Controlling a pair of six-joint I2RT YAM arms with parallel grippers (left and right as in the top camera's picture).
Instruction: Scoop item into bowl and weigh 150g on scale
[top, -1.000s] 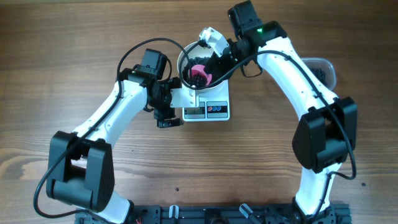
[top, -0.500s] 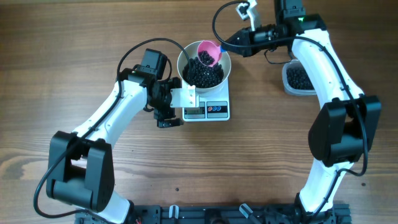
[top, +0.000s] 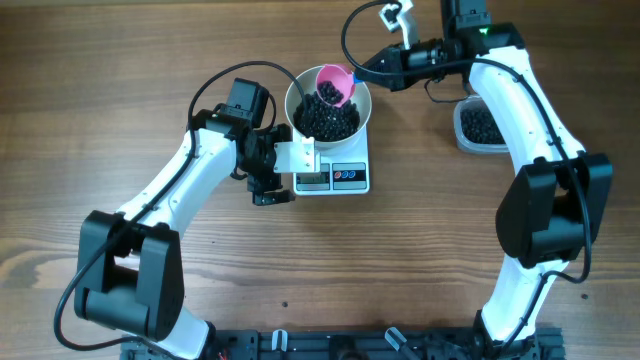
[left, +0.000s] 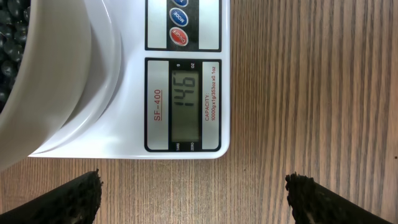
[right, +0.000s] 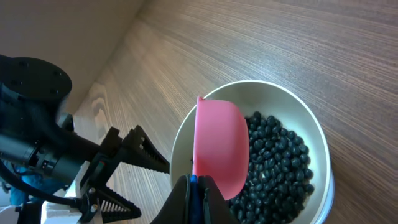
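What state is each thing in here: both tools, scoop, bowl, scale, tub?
Left tool: open, empty, beside the scale.
Right tool: shut on the pink scoop.
Pink scoop: tilted over the bowl.
Bowl: on the scale, holding black beans.
Scale: switched on, showing 146.
Clear tub: holding some beans.

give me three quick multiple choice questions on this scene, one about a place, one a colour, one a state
1. Where does the bowl stand? A on the bare wood; B on the scale; C held in the air.
2. What colour is the scoop? A blue; B green; C pink.
3. How is the left gripper? A open; B shut on the bowl; C shut on the scoop.
Answers: 1 B, the white platform lies right under it. 2 C, it shows pink in the overhead and right wrist views. 3 A, its jaws stand wide apart with nothing between them.
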